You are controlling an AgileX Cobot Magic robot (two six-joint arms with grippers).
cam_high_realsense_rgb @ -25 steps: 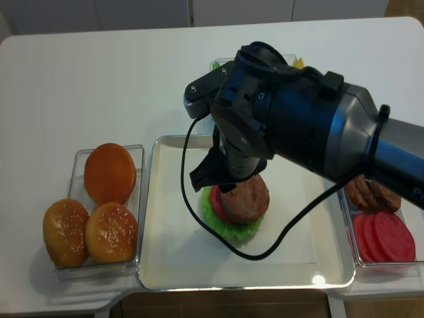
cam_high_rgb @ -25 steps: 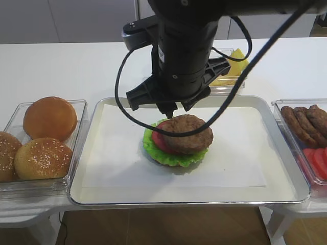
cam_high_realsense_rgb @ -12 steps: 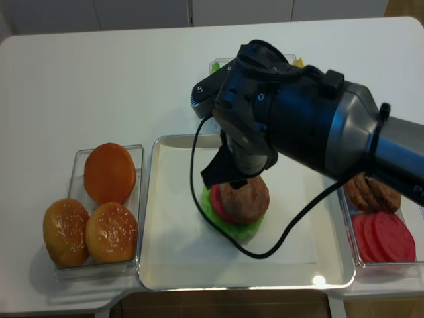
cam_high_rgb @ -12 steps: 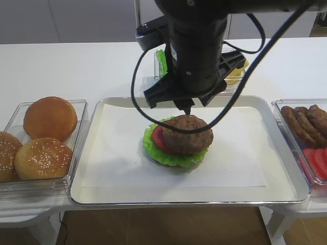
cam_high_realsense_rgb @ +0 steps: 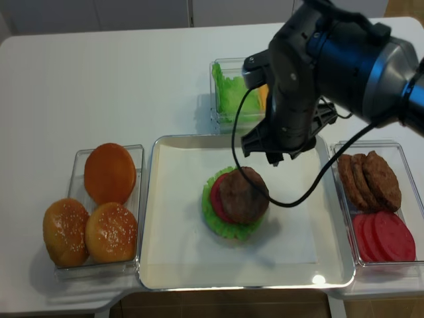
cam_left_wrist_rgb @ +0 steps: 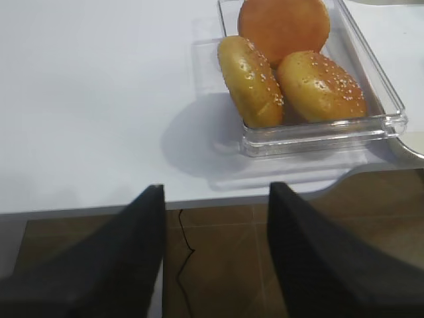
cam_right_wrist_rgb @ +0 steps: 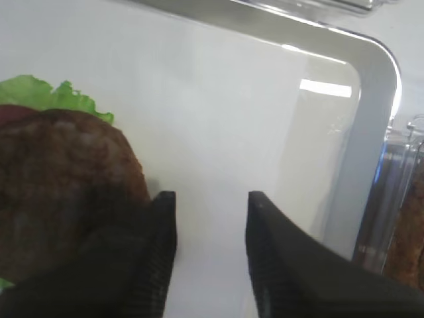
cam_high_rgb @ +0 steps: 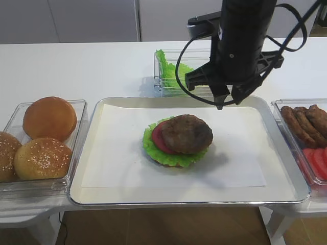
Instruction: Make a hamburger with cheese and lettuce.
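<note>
I see the hamburger at the centre of the white-lined tray: frilly lettuce, a tomato slice, a brown patty on top. My right gripper hangs above the tray at about one o'clock from the stack, its two fingers parted with nothing between them. Behind it, at twelve o'clock, a clear bin holds spare leaves; the cheese barely peeks out beside the arm. My left gripper hovers off the table edge near the bun box, fingers spread apart and empty.
</note>
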